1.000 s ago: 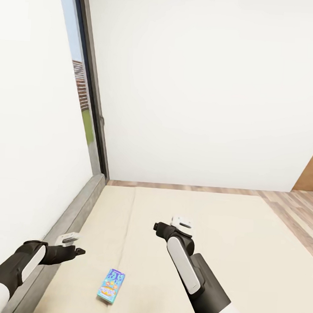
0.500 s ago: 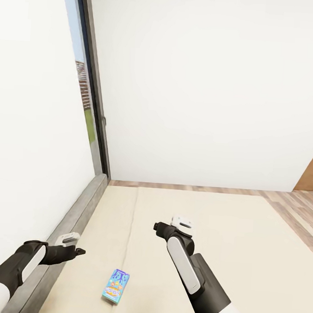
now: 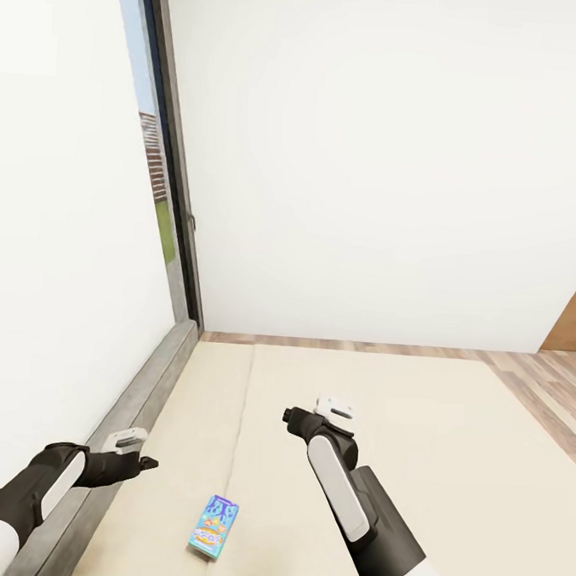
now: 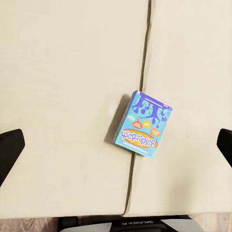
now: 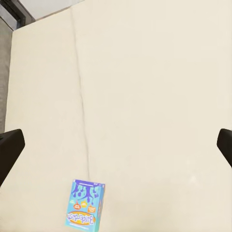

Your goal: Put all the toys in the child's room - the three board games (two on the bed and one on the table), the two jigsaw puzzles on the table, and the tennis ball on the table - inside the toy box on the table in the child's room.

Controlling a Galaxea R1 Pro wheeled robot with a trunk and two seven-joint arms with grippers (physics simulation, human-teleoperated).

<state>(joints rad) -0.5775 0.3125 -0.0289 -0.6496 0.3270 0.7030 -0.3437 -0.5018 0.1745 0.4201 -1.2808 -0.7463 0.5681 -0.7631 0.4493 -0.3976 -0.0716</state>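
Blue board game box (image 3: 214, 528), bottom-centre, lies lengthwise on the bed's (image 3: 448, 451) seam, nearer the left gripper (image 3: 138, 451); both grippers wide open, empty.

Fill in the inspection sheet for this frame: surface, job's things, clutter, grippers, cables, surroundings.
Surface: cream bed with a lengthwise seam.
Job's things: small blue board game lying flat on the seam, untouched.
Clutter: nothing seen.
Grippers: left gripper and right gripper above the bed, both open and holding nothing.
Cables: nothing seen.
Surroundings: white walls, grey window frame, wood-plank floor.
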